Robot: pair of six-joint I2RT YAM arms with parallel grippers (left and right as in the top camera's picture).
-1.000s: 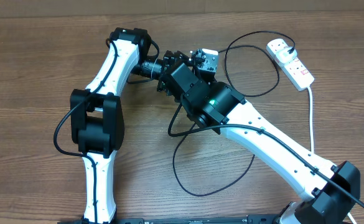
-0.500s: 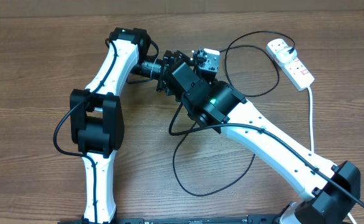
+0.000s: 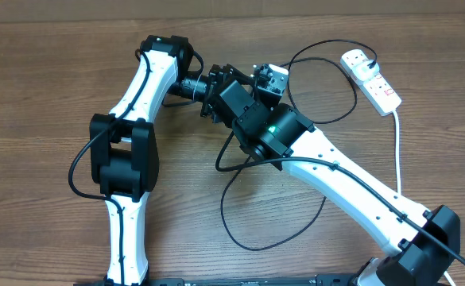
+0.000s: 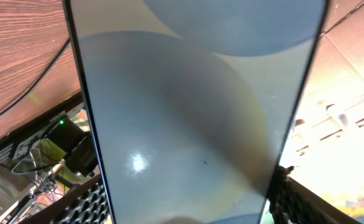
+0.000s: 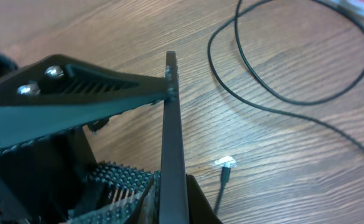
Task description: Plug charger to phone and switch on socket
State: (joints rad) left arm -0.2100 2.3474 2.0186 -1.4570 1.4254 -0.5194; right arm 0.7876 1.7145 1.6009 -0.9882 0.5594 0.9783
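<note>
The phone (image 4: 194,124) fills the left wrist view, its screen grey with glare. My left gripper (image 4: 188,211) holds it by its two long edges. In the right wrist view the phone (image 5: 172,143) stands edge-on, and my right gripper (image 5: 172,186) is shut beside it. In the overhead view both grippers meet at the table's middle back (image 3: 228,83), with the phone hidden under them. The charger cable (image 3: 256,249) loops over the table and runs to the white socket (image 3: 371,77). Its connector tip (image 5: 224,167) lies loose on the wood beside the phone.
The socket's thick white cord (image 3: 397,151) runs down the right side. Cable loops lie under and in front of the right arm (image 3: 335,171). The left arm (image 3: 125,159) stands at the left. A black cable (image 4: 45,71) crosses the wood behind the phone.
The right wrist has turned slightly and shifted a little to the right. The left arm, cable and socket have not moved.
</note>
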